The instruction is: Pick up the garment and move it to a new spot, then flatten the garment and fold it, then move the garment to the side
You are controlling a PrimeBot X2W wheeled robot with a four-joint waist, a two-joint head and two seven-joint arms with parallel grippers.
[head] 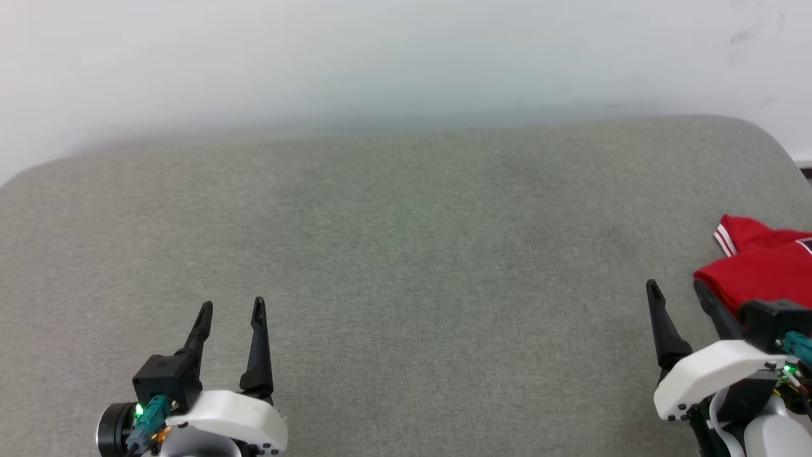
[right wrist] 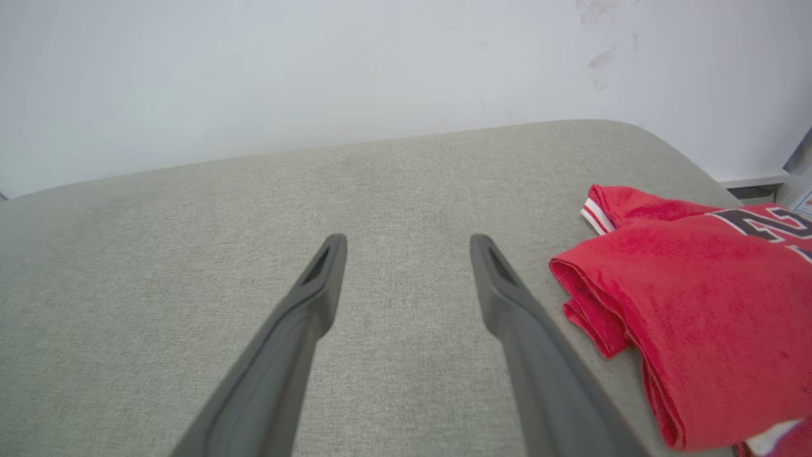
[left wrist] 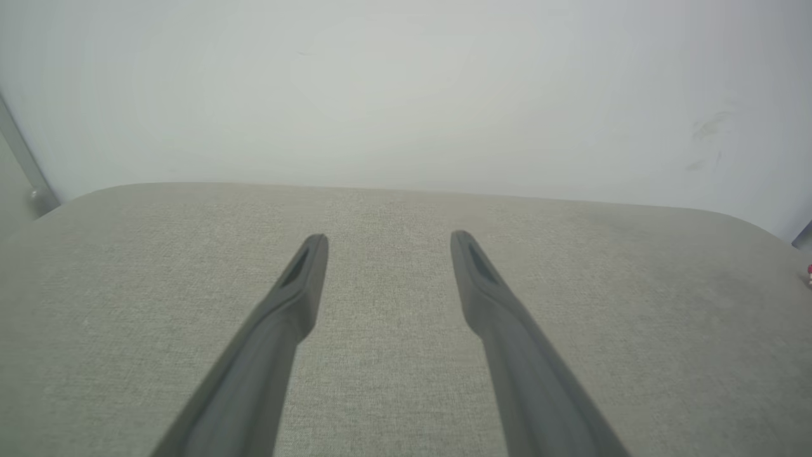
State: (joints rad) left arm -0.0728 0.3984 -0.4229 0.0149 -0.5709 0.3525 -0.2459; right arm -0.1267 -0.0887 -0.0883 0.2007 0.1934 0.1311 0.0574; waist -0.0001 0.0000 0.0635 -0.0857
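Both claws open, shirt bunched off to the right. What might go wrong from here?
1. The garment lies in folded layers, so a pinch may take only the top one.
2. It sits near the right end of the cushion, and a drag could slide it off.
3. The right claw is close beside it and could snag the fold.

Garment point(head: 767, 266) far right, just beside right pincer point(head: 674, 285).

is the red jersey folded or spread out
Folded, not spread: the red jersey shows stacked layers along its rounded edge and lies compact at the right of the grey cushion.
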